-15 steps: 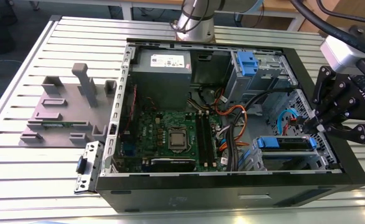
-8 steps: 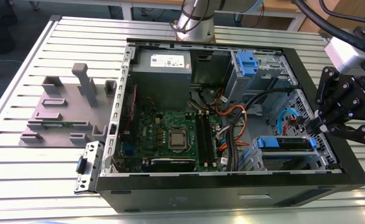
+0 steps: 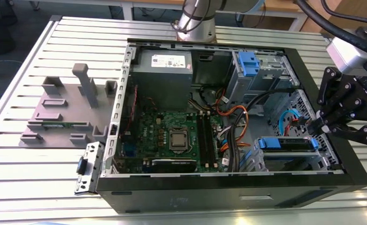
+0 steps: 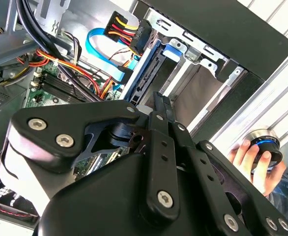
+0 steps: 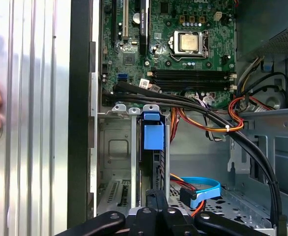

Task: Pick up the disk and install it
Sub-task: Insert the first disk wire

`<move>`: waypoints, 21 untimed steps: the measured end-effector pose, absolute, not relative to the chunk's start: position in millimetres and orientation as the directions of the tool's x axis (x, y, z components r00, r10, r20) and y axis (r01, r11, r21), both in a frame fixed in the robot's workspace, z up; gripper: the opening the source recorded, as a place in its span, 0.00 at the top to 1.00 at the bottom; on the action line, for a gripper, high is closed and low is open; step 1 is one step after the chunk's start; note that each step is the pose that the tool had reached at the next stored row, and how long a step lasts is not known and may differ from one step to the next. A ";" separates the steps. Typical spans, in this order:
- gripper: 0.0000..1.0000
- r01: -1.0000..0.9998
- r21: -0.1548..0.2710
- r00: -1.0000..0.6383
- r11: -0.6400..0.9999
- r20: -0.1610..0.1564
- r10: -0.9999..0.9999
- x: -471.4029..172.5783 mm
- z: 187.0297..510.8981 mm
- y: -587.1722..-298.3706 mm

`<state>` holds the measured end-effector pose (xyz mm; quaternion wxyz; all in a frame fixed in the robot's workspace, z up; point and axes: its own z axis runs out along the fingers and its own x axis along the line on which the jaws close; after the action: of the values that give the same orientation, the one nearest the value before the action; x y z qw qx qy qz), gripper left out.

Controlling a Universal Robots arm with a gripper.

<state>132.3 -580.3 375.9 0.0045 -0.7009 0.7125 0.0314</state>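
Inside the open computer case (image 3: 233, 187), at the exterior view's right, the disk (image 3: 288, 144) stands on edge in its drive cage, blue bracket outward, apparently seated so its connector faces the cables. Just beside it, the end effector (image 3: 333, 125) hangs at the case wall with fingers drawn together on nothing, seemingly touching the disk's end. A person's hand (image 4: 254, 160) rests on a knob on the counter (image 3: 33, 154).
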 end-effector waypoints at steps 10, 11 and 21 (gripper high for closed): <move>0.65 -0.999 0.038 -0.017 0.015 -0.050 -0.999 132.4 375.9 -580.3; 0.65 -0.999 0.038 -0.017 0.015 -0.050 -0.999 132.4 375.9 -580.3; 0.58 -0.999 0.038 -0.018 0.016 -0.050 -0.999 136.4 375.8 -580.3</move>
<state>136.4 -580.3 375.8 0.0045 -0.7008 0.7126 0.0314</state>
